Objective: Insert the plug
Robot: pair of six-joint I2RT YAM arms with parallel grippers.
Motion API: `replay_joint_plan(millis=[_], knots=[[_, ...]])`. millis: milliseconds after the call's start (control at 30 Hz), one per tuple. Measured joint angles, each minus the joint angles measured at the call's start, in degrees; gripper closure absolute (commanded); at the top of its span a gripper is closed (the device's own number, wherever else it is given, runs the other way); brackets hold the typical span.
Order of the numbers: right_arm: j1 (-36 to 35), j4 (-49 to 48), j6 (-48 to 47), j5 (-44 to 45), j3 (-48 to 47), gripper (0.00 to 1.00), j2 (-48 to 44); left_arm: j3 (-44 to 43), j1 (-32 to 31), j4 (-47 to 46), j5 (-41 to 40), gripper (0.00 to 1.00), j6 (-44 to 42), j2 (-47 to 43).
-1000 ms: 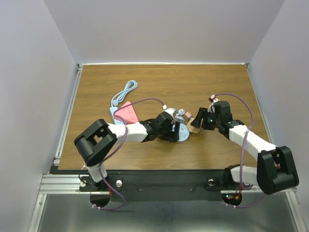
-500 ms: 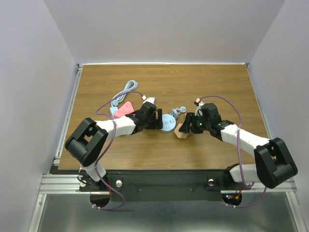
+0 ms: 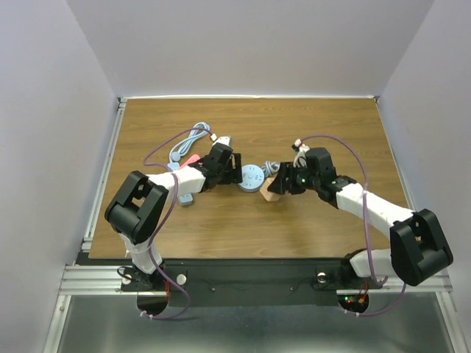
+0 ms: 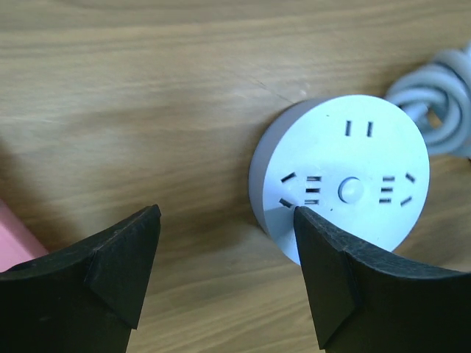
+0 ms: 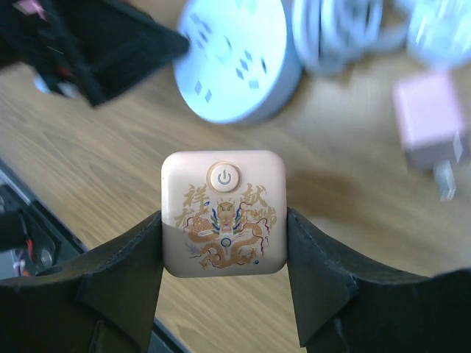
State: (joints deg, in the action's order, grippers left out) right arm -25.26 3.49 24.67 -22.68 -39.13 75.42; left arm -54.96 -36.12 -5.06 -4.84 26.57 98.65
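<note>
A beige square plug (image 5: 224,213) with a gold dragon print and a round power button is pinched between the fingers of my right gripper (image 5: 224,220), which is shut on its two sides above the table. In the top view the plug (image 3: 271,193) hangs just right of the round white socket hub (image 3: 252,177). The hub (image 4: 346,176) lies flat with its slots facing up. My left gripper (image 4: 224,217) stands open on the hub's left side. Its right fingertip (image 4: 313,235) is against the hub's rim, with bare wood between the jaws.
A grey coiled cable (image 4: 434,95) lies behind the hub. A small pink adapter (image 5: 430,121) rests right of it. A light blue cord (image 3: 190,138) and a pink object (image 3: 190,160) lie far left, and a small grey piece (image 3: 185,198) lies near the left arm.
The round hub has shifted left and back with my left gripper. My right gripper has followed to the left, carrying the plug.
</note>
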Motion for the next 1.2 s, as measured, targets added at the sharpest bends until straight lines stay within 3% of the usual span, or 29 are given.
replay_joint_plan(millis=[200,400,733,1200], knots=[[0.00,-0.94,-4.46,2.08,-10.56,1.00,1.11,-1.11,3.82,-0.04,0.09,0.16,-1.31,0.83],[0.00,-1.62,-11.56,1.73,-18.32,0.99,10.16,-3.89,4.72,0.20,0.42,0.16,-3.17,3.08],[0.00,-0.92,-21.03,-2.93,-20.00,1.00,15.82,-7.48,5.88,0.26,2.19,0.16,-5.27,5.95],[-0.02,-1.79,-23.04,-3.43,-21.16,0.99,19.06,-8.09,6.25,0.09,4.63,0.21,-6.23,6.62]])
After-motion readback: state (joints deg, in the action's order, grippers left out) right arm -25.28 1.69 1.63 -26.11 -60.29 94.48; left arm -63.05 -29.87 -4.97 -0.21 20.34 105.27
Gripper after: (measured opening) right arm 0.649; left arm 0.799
